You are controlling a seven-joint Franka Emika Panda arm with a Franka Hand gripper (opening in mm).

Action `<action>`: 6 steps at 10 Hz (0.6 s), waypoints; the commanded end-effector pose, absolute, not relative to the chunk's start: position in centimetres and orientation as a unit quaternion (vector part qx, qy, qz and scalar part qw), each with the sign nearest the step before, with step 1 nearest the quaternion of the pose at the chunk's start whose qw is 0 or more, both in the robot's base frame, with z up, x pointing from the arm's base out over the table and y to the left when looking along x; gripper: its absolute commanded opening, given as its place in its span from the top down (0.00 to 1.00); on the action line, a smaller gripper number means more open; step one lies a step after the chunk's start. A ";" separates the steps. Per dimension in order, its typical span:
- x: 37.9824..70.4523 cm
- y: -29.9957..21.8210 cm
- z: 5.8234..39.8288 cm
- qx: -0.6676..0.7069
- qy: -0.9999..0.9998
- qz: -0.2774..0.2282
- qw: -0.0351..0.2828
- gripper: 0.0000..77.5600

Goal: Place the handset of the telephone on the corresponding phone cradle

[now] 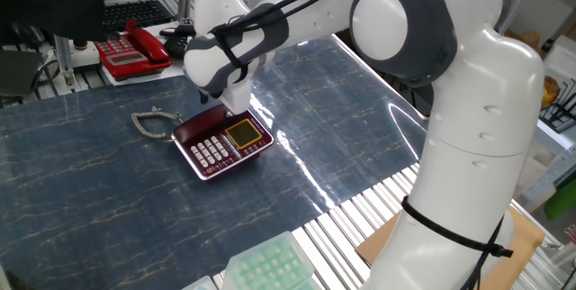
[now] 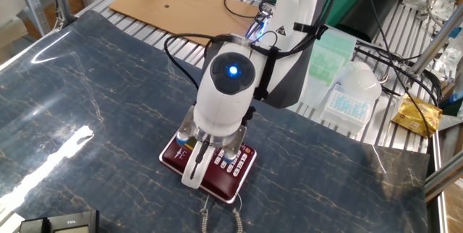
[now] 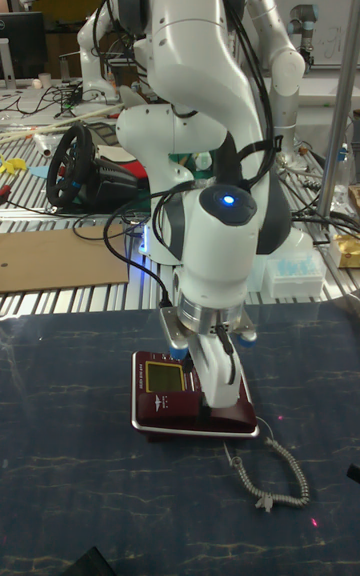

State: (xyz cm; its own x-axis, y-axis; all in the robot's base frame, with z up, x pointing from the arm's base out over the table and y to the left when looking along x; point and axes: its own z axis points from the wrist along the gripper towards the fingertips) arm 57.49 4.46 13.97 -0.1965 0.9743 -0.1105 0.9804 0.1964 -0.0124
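The dark red telephone [image 1: 222, 143] lies flat on the blue mat, its yellow-framed screen [image 1: 241, 132] beside the white keypad. The handset [image 1: 192, 124] lies in the phone cradle [image 3: 236, 410] along one edge of the telephone, and its grey coiled cord [image 1: 148, 124] trails off onto the mat. My gripper [image 2: 199, 174] hangs straight down over that edge. One white finger [image 2: 190, 176] stands in front of the handset and the other is hidden behind it. The wrist covers the gap between the fingers, and they seem just loose of the handset.
A bright red phone [image 1: 133, 49] sits at the far edge of the table. A green tip box [image 1: 265, 267] is at the near edge. Cardboard [image 2: 173, 1] and plastic boxes [image 2: 347, 92] lie beyond the mat, and a black device [image 2: 58, 224] is at one corner.
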 end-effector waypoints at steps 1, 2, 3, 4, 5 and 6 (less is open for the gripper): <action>56.5 3.4 17.6 0.504 0.863 -0.040 0.018 0.00; 56.4 3.2 17.9 0.491 0.870 -0.041 0.017 0.00; 56.0 2.6 19.2 0.447 0.893 -0.041 0.017 0.00; 55.7 2.0 20.2 0.402 0.914 -0.041 0.014 0.00; 55.5 1.5 20.9 0.366 0.930 -0.038 0.011 0.00; 55.3 1.1 21.4 0.333 0.942 -0.038 0.009 0.00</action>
